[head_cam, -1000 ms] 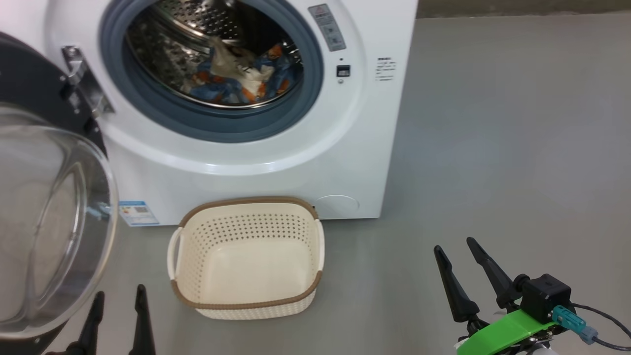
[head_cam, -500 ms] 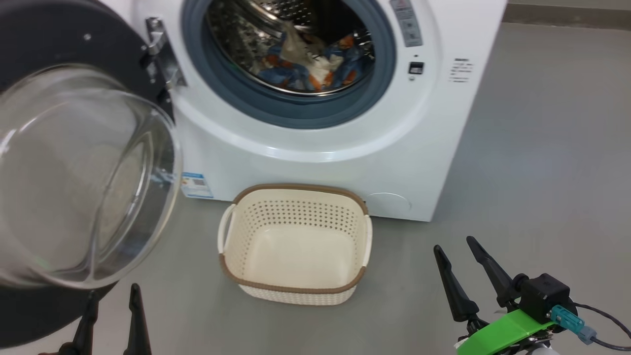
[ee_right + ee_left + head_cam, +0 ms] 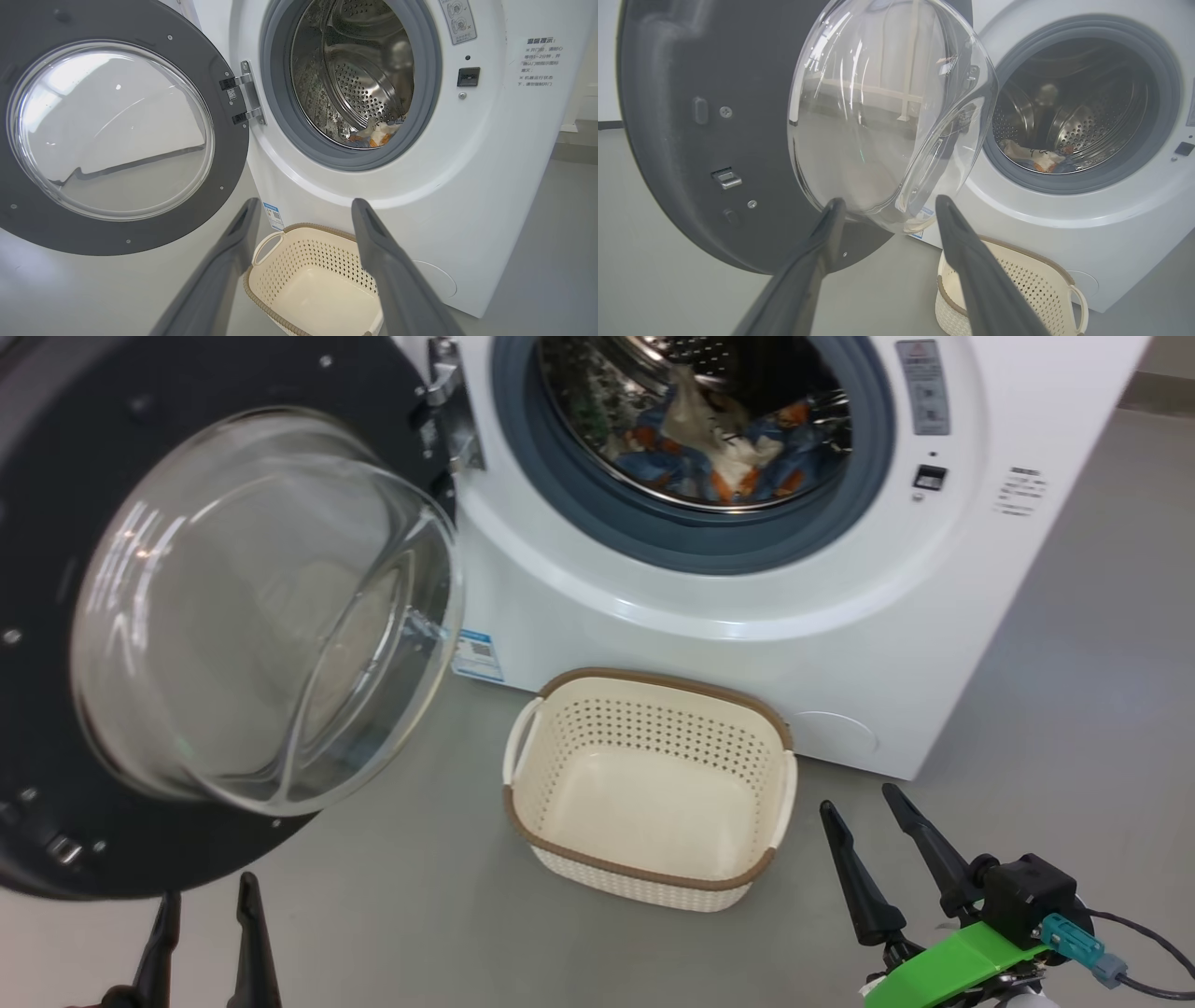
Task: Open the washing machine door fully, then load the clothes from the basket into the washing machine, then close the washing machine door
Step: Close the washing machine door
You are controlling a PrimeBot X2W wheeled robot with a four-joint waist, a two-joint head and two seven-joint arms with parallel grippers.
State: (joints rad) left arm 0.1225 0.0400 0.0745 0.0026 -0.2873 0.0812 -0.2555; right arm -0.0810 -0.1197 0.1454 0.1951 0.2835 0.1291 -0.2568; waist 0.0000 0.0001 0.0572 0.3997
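The washing machine (image 3: pixel 709 644) stands with its door (image 3: pixel 261 607) swung wide open to the left, the glass bowl bulging toward me. The clothes (image 3: pixel 719 453), blue and orange with a cream piece, lie inside the steel drum. In front of the machine the basket (image 3: pixel 644 728) sits empty on the floor. My left gripper (image 3: pixel 208 887) is open at the lower left, just below the door's rim. In the left wrist view the left gripper (image 3: pixel 890 199) points at the door (image 3: pixel 691 140). My right gripper (image 3: pixel 857 798) is open right of the basket, holding nothing. The right wrist view shows that gripper (image 3: pixel 306 201) above the basket (image 3: pixel 317 275).
Grey floor (image 3: pixel 1074 691) stretches open to the right of the machine. A blue label sticker (image 3: pixel 476 655) sits low on the machine's front. The door's hinge (image 3: pixel 448 411) joins it at the left of the opening.
The head camera has turned left, so the whole picture slid right and the door fills more of it. Both grippers hold the same spots in view, still open.
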